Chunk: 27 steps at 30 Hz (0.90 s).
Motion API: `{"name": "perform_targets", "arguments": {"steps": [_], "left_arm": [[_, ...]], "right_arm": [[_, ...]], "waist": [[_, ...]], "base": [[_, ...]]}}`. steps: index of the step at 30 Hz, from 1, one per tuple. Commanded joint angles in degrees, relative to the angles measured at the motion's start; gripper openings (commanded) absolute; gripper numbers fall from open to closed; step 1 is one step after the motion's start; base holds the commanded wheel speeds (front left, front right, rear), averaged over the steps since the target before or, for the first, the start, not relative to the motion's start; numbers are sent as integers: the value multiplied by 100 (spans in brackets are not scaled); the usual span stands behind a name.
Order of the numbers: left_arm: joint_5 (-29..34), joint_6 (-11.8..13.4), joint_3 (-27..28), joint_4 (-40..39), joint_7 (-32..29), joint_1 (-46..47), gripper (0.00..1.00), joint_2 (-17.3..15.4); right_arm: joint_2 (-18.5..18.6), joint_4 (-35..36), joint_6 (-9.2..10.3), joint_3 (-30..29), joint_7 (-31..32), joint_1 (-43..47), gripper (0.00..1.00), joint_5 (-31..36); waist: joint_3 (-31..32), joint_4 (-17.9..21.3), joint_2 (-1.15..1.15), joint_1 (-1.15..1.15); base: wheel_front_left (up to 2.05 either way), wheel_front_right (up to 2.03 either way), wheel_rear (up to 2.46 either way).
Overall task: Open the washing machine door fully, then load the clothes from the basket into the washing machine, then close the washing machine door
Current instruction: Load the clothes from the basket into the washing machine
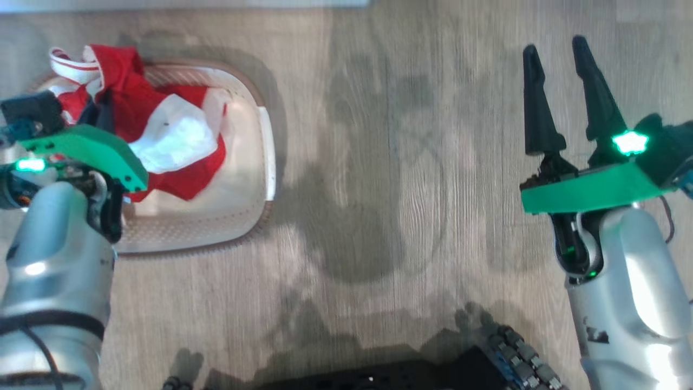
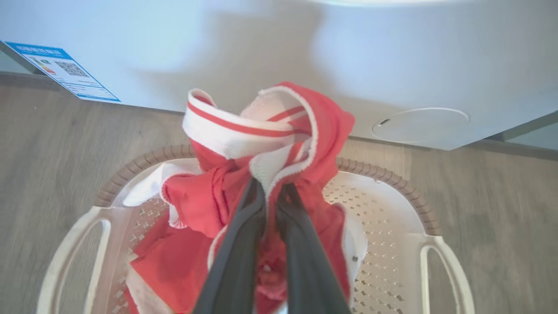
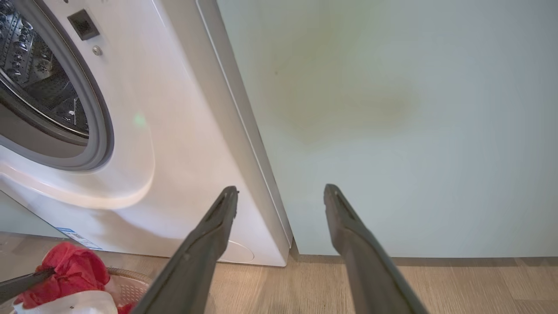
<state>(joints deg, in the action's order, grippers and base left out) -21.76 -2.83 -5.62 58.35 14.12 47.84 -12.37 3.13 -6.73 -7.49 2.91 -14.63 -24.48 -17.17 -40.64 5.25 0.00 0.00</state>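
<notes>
Left wrist view has the left gripper [image 2: 270, 188] clamped on the red-and-white fabric clothes [image 2: 226, 131], bunched over the cream perforated plastic basket [image 2: 392, 179]. Trailing folds may snag its rim, or the thin pinch may slip. The right gripper [image 3: 281, 192] hangs apart, empty.

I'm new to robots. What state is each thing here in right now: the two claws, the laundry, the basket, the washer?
Left gripper: shut on the clothes.
Right gripper: open, empty, above the floor.
Clothes: bunched, top part held above the basket, the rest hanging into it.
Basket: upright on the floor, part of the clothes inside.
Washing machine: opening uncovered, steel drum visible.
Round flap: shut.
</notes>
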Motion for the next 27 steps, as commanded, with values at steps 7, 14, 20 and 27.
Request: {"name": "perform_targets", "arguments": {"steps": [7, 14, 20, 27], "left_arm": [[90, 218, 255, -1912, 85, -1148, 0, -88], [185, 378, 278, -3255, 86, -1888, 0, -76], [271, 545, 261, -4401, 18, -2464, 0, -148], [365, 705, 227, -5449, -198, -3183, 0, -269]], "right_arm": [[-25, 98, 0, -54, -26, 504, 100, 113], [-25, 139, 0, -116, 56, 680, 100, 169], [-25, 203, 0, -226, 159, 854, 100, 257], [-25, 271, 0, -324, 307, 1165, 100, 314]], "waist": [[917, -275, 0, 0], [1365, -324, 0, 0], [1815, -355, 0, 0], [2361, -354, 0, 0]], "base": [[0, 0, 0], [0, 0, 0], [0, 0, 0], [0, 0, 0]]}}
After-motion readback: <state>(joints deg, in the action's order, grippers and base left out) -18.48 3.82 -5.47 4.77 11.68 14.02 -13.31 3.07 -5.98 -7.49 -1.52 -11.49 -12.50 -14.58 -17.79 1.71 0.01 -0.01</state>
